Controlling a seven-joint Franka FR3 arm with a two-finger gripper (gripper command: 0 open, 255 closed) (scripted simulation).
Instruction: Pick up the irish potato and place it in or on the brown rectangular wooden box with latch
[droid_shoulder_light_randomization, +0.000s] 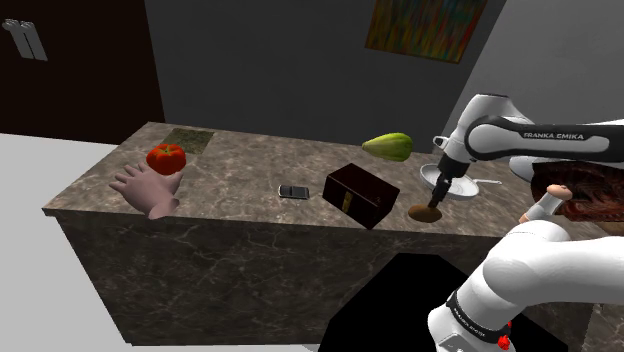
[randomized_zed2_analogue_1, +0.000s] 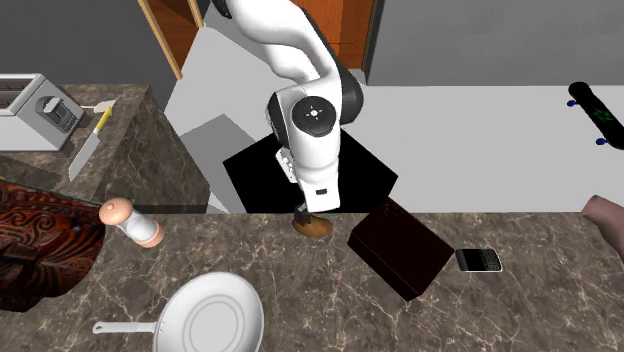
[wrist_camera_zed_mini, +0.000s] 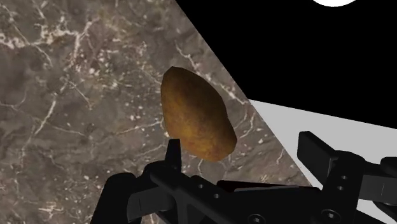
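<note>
The brown potato (wrist_camera_zed_mini: 196, 119) lies on the marble counter (wrist_camera_zed_mini: 76, 95), close to its edge. My gripper (wrist_camera_zed_mini: 245, 149) hangs just over it, open, with one finger (wrist_camera_zed_mini: 173, 151) right beside the potato and the other well apart from it. In the shoulder view the gripper (droid_shoulder_light_randomization: 433, 203) points down at the potato (droid_shoulder_light_randomization: 424, 212), a short way to the right of the dark brown box (droid_shoulder_light_randomization: 362, 195). From the second exterior view the potato (randomized_zed2_analogue_1: 316, 227) sits under the hand (randomized_zed2_analogue_1: 304, 211), left of the box (randomized_zed2_analogue_1: 402, 248), whose lid is closed.
A white pan (droid_shoulder_light_randomization: 452, 184) and a green fruit (droid_shoulder_light_randomization: 388, 146) lie behind the potato. A phone (droid_shoulder_light_randomization: 293, 191), a tomato (droid_shoulder_light_randomization: 166, 158) and a hand-shaped object (droid_shoulder_light_randomization: 150, 190) are further left. A pepper mill (randomized_zed2_analogue_1: 132, 222) and a carved dark red object (randomized_zed2_analogue_1: 40, 245) stand nearby.
</note>
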